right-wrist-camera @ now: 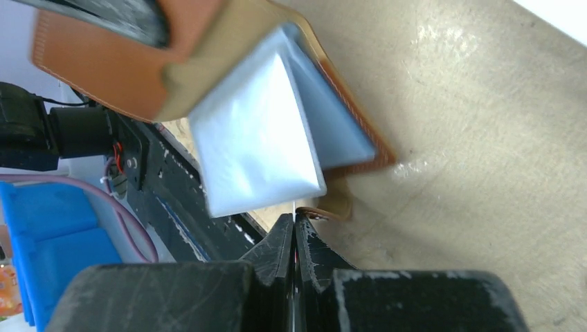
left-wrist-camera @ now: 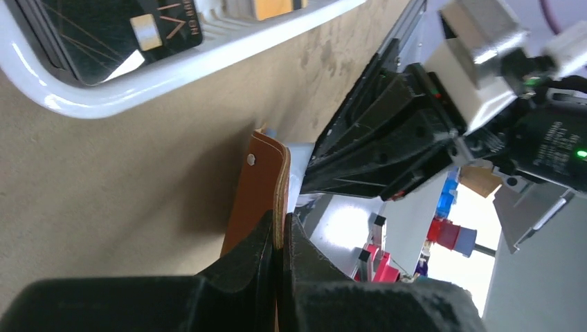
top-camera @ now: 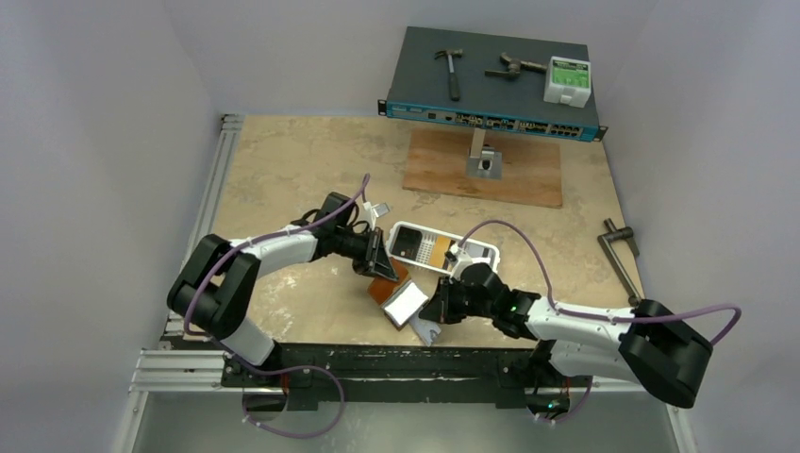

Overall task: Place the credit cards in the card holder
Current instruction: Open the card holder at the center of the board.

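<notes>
— How are they posed?
— The left arm [top-camera: 283,247] and right arm [top-camera: 577,323] reach low toward frame centre, meeting at the card holder [top-camera: 385,286]. The left gripper [left-wrist-camera: 280,232] pinches its brown flap. The right gripper [right-wrist-camera: 295,223] has its fingers pressed together just below it.
— Any writing?
— Lettering on the black credit card [left-wrist-camera: 118,31] in the white tray [left-wrist-camera: 173,72], upper left, is unreadable

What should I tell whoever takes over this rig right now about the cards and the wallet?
Left gripper: shut on the wallet, on its brown flap.
Right gripper: shut beside the open wallet; what it pinches is unclear.
Cards: black and orange ones lie in the white tray.
Done: wallet is open, pale inner sleeve showing; no card clearly in it.
Left to do: move the cards into the wallet.
</notes>
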### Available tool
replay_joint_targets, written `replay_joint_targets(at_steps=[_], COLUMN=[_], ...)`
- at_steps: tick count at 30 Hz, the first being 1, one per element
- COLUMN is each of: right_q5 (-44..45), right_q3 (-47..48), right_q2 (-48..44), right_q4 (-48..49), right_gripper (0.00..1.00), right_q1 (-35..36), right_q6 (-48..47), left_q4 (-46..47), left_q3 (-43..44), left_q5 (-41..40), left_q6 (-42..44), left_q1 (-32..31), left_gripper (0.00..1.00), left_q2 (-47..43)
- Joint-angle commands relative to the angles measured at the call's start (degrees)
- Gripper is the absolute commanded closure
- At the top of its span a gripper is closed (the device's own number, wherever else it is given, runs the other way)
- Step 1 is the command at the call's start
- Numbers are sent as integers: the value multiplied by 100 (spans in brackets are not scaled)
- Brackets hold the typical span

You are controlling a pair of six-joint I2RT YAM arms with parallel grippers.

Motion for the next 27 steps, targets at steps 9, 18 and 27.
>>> replay_joint_targets(at_steps=[9, 18, 27], right_q5=[-190, 41, 46], right_q3=[164, 155, 230], right_q2=[381, 308, 553], right_q4=[817, 833, 1465], right_gripper=[100, 100, 100], right_q1=[-2, -4, -2], right_q6=[49, 157, 336], left_q4=[-429, -519, -527], left_q3=[299, 190, 193], left_q5=[-612, -742, -701], left_q6=[1131, 1239, 1214], left_q1=[-146, -151, -154], left_gripper=[81, 81, 80], left_q2=[595, 472, 399])
